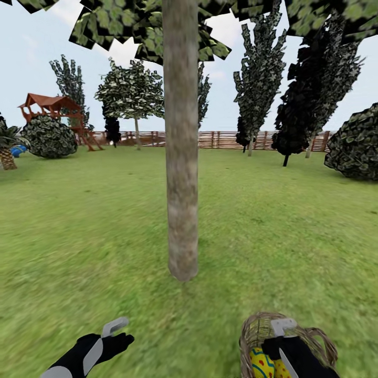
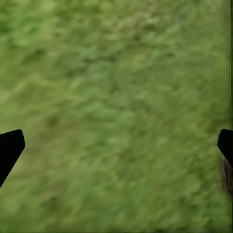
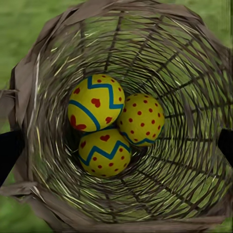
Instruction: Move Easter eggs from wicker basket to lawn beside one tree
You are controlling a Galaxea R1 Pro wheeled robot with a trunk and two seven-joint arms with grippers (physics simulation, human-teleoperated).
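Three Easter eggs (image 3: 114, 126), yellow with red dots and blue zigzag bands, are seen clustered touching at the bottom of one wicker basket (image 3: 194, 73). The basket is placed on the lawn (image 1: 79, 236) near one thick tree (image 1: 181, 157). The right gripper (image 1: 283, 341) is held above the basket, spread wide and empty. The left gripper (image 1: 113, 336) is held over grass, likewise spread wide, empty.
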